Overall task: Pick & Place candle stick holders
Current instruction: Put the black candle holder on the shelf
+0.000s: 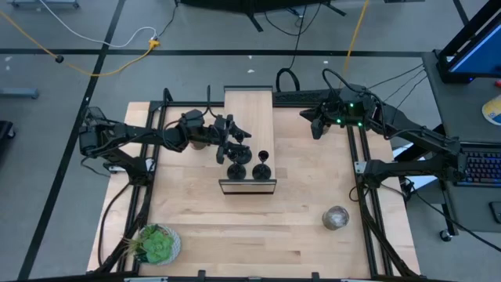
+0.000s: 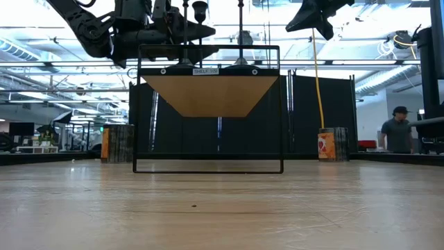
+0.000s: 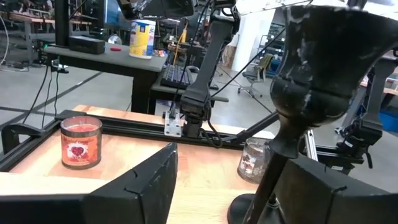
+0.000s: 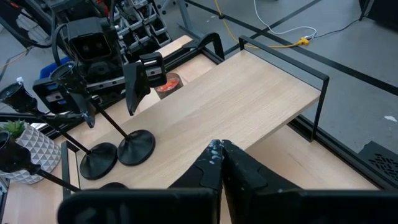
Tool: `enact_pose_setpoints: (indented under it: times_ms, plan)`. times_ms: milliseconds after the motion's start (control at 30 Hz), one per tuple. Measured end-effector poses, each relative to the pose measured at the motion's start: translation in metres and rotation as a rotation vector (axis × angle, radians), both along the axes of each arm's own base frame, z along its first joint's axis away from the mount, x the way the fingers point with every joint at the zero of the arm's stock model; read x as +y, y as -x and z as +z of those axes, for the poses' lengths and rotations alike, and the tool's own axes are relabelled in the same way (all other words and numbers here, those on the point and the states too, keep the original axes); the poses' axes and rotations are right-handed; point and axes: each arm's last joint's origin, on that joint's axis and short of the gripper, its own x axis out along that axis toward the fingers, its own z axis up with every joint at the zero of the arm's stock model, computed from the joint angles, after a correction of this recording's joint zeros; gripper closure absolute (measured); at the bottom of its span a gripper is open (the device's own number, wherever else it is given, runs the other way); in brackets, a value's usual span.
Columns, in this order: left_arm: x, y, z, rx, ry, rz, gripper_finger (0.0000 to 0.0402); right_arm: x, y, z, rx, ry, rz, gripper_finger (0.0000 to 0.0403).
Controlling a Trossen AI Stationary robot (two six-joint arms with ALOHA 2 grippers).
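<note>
Pale wood covers the surface [image 1: 297,227], and a raised wooden shelf [image 1: 249,117] stands on it in a black frame. Three candle stick holders [image 1: 236,170] stand at the shelf's front end: two close together and a third [image 1: 262,167] just beside them. My left claw [image 1: 235,141] is spread around the stem of one of the pair. My right claw [image 1: 315,129] hangs pressed together, well apart, beyond the shelf's far corner.
</note>
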Motion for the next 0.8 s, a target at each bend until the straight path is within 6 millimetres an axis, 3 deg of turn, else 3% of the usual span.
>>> enact_pose_setpoints:
  times_ms: [567,800]
  plan:
    - [0.003,0.029,0.01,0.185,-0.004,0.053,0.0133,0.0,0.0,0.0,0.0,0.0,0.0,0.0403]
    - [0.006,0.046,0.001,0.377,0.025,0.128,0.0133,0.0,0.0,0.0,-0.001,0.0,0.0,0.0403]
